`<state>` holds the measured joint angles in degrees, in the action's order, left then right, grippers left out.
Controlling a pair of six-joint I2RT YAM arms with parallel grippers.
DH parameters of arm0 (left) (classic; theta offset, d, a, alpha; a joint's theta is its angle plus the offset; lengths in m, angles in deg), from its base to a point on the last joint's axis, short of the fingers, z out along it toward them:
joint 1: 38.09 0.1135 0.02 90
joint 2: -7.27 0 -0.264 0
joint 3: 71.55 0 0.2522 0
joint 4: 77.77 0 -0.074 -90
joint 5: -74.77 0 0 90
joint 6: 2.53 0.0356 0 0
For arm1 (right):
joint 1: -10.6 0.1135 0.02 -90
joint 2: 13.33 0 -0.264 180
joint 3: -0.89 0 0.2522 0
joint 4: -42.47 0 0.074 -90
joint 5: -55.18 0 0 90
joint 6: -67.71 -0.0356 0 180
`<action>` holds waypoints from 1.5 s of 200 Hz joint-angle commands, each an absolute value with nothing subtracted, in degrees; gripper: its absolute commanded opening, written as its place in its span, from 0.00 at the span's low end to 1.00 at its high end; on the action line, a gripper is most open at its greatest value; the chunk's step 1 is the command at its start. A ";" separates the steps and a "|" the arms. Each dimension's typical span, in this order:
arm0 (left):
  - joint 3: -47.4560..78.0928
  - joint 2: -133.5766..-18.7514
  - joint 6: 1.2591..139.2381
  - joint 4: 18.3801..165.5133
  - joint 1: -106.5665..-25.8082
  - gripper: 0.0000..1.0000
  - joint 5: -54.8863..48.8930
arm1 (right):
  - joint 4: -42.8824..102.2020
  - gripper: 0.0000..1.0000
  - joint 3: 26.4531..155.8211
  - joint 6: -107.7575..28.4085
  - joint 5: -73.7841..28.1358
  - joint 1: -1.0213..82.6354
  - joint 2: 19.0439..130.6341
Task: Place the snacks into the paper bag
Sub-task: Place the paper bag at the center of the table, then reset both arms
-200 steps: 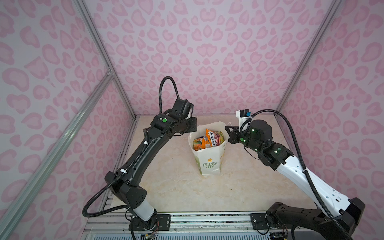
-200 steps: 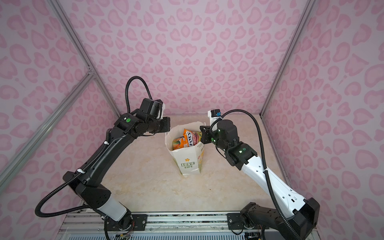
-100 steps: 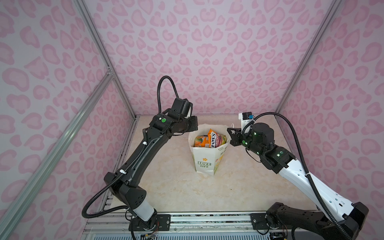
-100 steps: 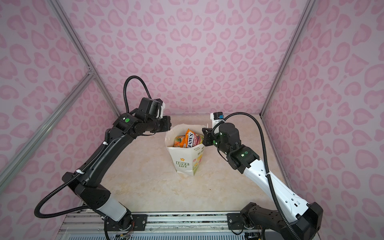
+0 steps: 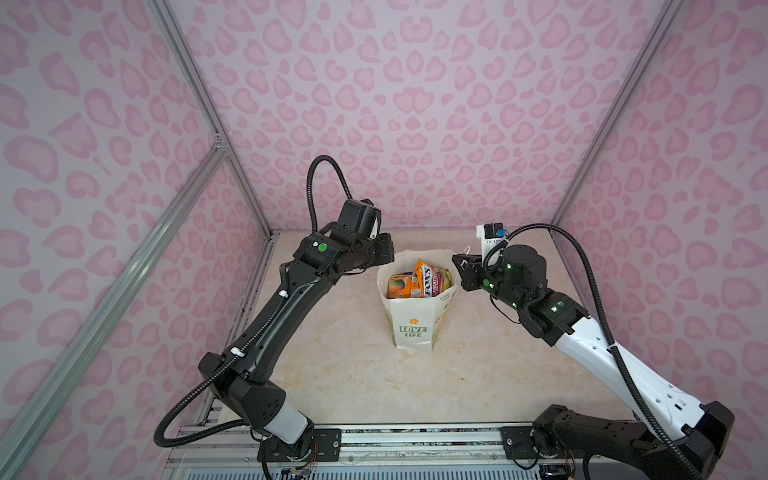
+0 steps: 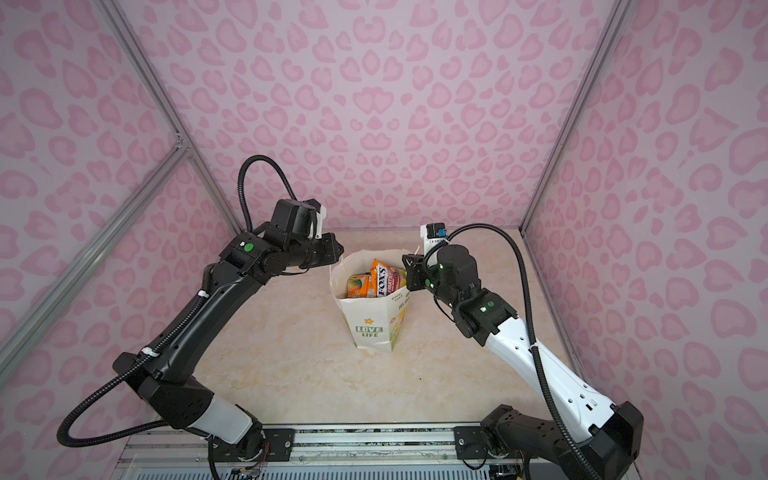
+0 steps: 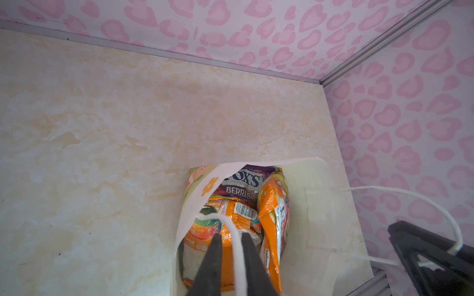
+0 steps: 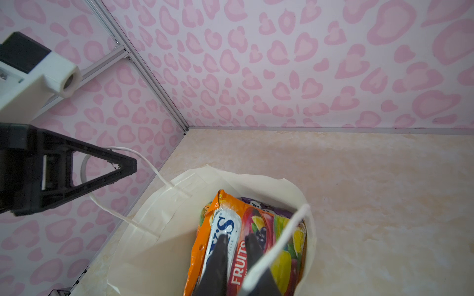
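Since a second ago both sets of jaws have cracked open; I see the left gripper (image 7: pixel 230 234) loosely straddling one cord handle (image 7: pixel 213 216), the right gripper (image 8: pixel 236 236) the other, snacks (image 5: pixel 419 282) crowding the paper bag (image 5: pixel 411 316) beneath.

Bright, soft, even light, faint shadows; left fingers (image 7: pixel 212 261) slightly out of focus.

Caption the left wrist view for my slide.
Left gripper straddles one cord handle above the paper bag of snacks; right gripper meets the other handle.

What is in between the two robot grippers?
The paper bag stands between the left gripper and right gripper, with snacks inside it; both top views show this.
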<state>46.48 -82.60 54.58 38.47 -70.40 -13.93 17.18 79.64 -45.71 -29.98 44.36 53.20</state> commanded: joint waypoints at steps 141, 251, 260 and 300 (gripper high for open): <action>41.03 -72.84 58.19 38.72 -69.82 0.98 -10.32 | 16.58 0.98 78.78 -47.23 -33.49 44.55 48.18; 3.39 -47.74 47.17 59.81 -61.45 0.97 -57.22 | 14.42 0.98 71.49 -50.35 -42.79 27.47 41.02; -0.55 -48.13 46.70 63.52 -61.29 0.97 -61.96 | 15.32 0.98 69.99 -50.36 -44.03 25.32 41.70; -15.18 -56.80 44.93 79.71 -59.46 0.97 -77.03 | 26.89 0.98 58.46 -47.00 -51.87 20.32 43.64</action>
<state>-11.44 -52.52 47.94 67.97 -60.79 -63.87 17.68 64.34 -49.47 -46.07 21.98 43.16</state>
